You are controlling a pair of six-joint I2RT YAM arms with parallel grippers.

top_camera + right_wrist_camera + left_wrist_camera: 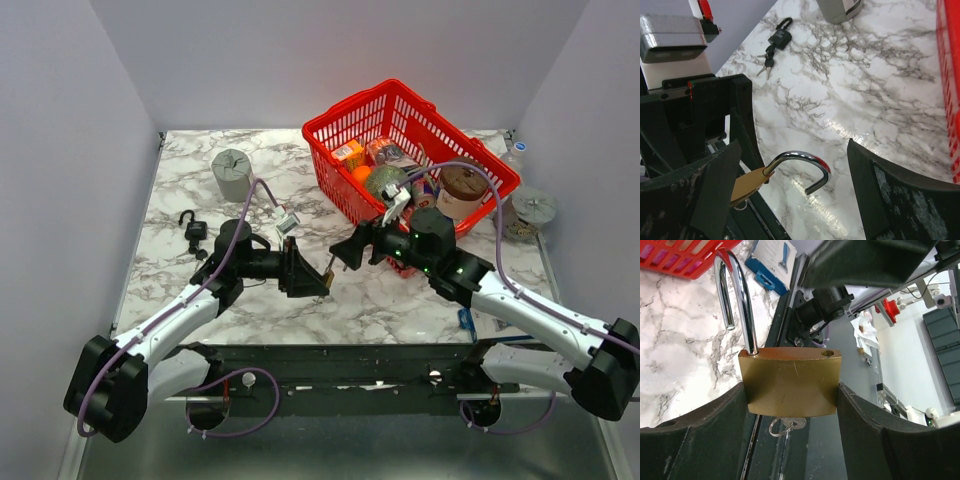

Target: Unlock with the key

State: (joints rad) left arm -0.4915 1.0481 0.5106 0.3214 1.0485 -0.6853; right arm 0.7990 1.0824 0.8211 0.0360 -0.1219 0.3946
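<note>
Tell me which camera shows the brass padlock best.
Left wrist: the brass padlock fills the frame, gripped in the left gripper, with its shackle swung open. Right wrist shows the open shackle and a sliver of the body. Top external shows only a small speck between the arms.

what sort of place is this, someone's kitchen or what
Probably a robotics lab test cell, not a home: plain white partition walls box in a marble-patterned tabletop, with staged props such as a red plastic shopping basket and a small black padlock.
</note>
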